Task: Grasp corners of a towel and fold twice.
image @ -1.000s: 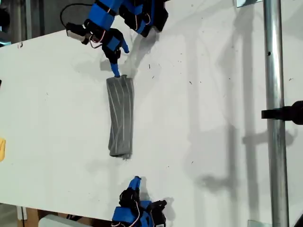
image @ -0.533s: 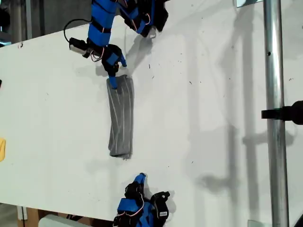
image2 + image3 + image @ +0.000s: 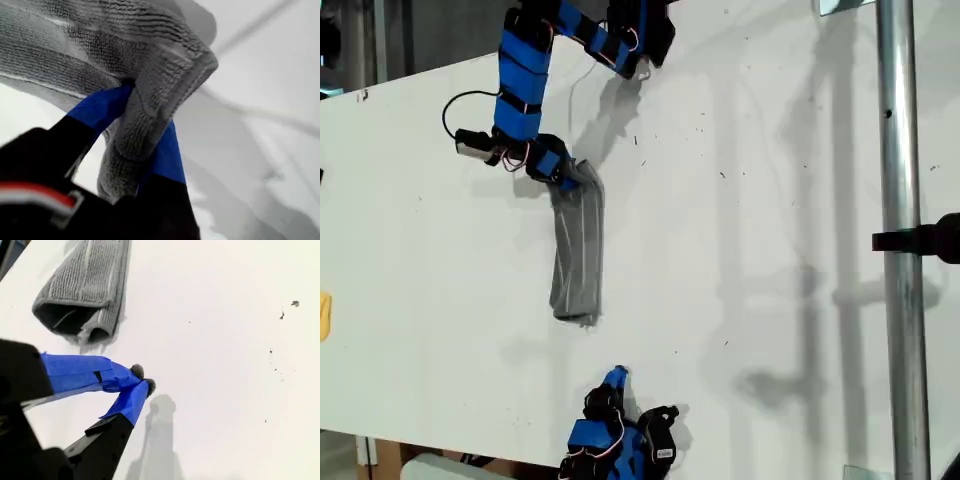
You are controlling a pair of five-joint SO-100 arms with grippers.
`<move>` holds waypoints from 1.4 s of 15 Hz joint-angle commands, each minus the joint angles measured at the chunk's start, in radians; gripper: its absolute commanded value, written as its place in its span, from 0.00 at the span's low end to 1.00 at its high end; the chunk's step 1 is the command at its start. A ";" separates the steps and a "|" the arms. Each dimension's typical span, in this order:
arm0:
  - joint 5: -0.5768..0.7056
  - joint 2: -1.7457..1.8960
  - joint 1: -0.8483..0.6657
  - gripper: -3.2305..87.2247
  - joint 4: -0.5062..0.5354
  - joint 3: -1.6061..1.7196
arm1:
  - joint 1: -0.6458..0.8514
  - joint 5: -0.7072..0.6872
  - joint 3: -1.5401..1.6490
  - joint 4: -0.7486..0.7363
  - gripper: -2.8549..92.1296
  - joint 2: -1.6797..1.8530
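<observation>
The grey striped towel is seen folded into a narrow strip on the white bench, running from near the far edge, where one arm is mounted, toward the near edge, where the other arm sits, as the exterior view shows it. One end corner of the towel is bunched and pinched between the blue-taped fingers of my first end effector, which is closed on the cloth. The towel's other end lies flat, its folded layers showing as an open loop. My second end effector is held just beside that end, apart from it, its taped tips pressed together on nothing
</observation>
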 commanded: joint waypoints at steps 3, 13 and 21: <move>0.012 0.006 0.009 0.01 -0.006 0.011 | 0.063 0.006 0.124 0.531 0.03 0.870; -0.066 0.006 0.015 0.10 0.006 0.018 | 0.011 -0.009 -0.345 0.066 0.27 0.314; 0.529 0.006 0.011 0.10 -0.006 0.023 | -0.229 0.166 0.690 0.149 0.03 1.347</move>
